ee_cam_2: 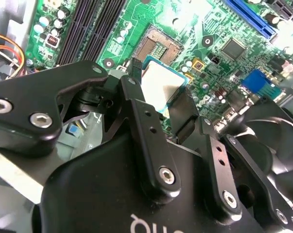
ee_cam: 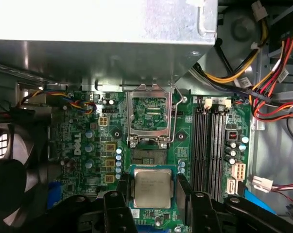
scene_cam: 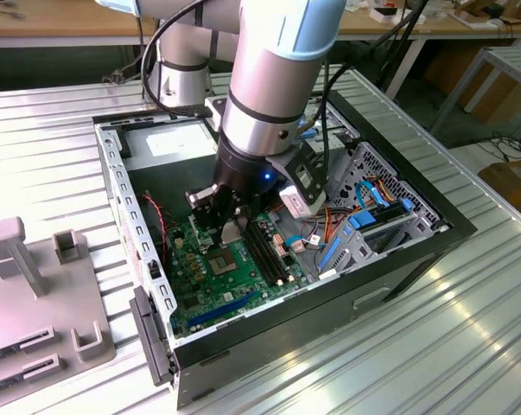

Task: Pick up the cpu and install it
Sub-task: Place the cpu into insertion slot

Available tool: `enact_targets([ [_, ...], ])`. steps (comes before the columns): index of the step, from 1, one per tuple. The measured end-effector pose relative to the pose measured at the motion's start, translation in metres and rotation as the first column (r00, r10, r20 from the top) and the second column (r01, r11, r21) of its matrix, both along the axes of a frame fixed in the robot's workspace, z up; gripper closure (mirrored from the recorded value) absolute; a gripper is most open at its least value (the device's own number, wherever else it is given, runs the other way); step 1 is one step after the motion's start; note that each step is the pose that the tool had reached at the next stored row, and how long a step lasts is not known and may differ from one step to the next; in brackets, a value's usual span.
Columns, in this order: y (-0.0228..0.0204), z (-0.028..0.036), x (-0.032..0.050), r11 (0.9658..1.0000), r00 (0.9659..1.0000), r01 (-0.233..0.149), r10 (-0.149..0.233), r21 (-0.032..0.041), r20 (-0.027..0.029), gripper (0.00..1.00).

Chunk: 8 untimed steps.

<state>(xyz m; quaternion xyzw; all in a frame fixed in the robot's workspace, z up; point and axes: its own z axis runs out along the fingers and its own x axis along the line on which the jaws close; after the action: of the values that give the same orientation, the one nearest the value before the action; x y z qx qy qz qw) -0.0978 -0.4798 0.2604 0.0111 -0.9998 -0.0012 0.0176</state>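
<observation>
The cpu [ee_cam: 152, 188], a pale silvery square plate on a green carrier edge, sits between my gripper's [ee_cam: 152, 194] black fingers [ee_cam: 122, 190], which are shut on two of its sides. In the second wrist view the cpu [ee_cam_2: 162, 82] hangs a little above the green board [ee_cam_2: 204, 29], close to the open socket [ee_cam_2: 157, 45]. The socket [ee_cam: 147, 151] lies just beyond the cpu, its metal lid [ee_cam: 148, 113] flipped up and open. In the exterior view my gripper [scene_cam: 229, 228] reaches down into the computer case over the board [scene_cam: 217, 290].
The case walls [scene_cam: 122, 186] surround the board. A black fan [ee_cam: 10, 174] stands on one side and dark memory slots [ee_cam: 210, 145] on the other. Coloured cable bundles [ee_cam: 270, 92] and a silver power supply box [ee_cam: 102, 34] crowd the case. Grey fixtures [scene_cam: 35, 285] stand on the ribbed table.
</observation>
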Motion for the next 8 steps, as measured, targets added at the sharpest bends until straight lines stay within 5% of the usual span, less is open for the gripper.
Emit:
enact_targets([
  [8,0.0002,-0.0197,0.0,1.0,1.0,0.0,0.0,-0.0001,0.0,0.53],
])
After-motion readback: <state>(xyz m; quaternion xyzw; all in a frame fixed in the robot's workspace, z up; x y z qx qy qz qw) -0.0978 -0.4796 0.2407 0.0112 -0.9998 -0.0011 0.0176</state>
